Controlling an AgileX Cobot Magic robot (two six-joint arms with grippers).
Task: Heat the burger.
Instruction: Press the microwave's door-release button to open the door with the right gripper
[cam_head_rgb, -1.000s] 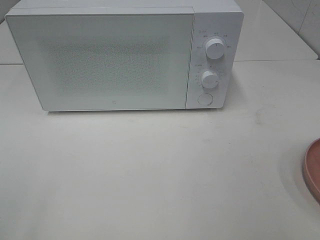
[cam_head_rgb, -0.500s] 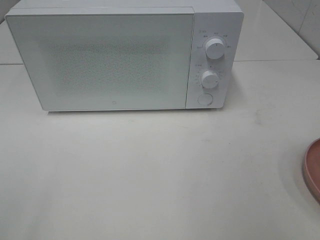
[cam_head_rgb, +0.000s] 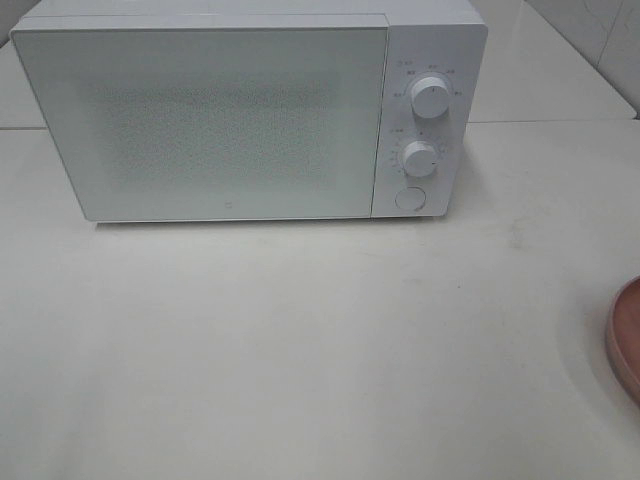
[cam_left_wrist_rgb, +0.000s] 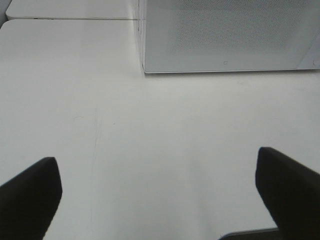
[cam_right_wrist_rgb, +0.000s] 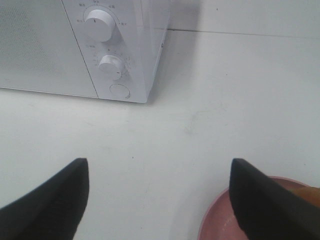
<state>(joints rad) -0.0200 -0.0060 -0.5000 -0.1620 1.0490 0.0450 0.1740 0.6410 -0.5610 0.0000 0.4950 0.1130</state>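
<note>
Our left pincer (cam_left_wrist_rgb: 157, 160) and right pincer (cam_right_wrist_rgb: 159, 162) both stood wide open, holding nothing. The big white microwave box (cam_head_rgb: 230, 120) sat by the table's (cam_head_rgb: 300, 350) far edge, door shut. The small golden-brown burger (cam_right_wrist_rgb: 304, 192) peeked out on the flat pink round plate (cam_head_rgb: 628, 340) at the right edge. We thought nothing was done yet: opening, loading, heating all waited.

White table (cam_head_rgb: 300, 340): microwave (cam_head_rgb: 200, 120), pink plate (cam_head_rgb: 626, 340)
</note>
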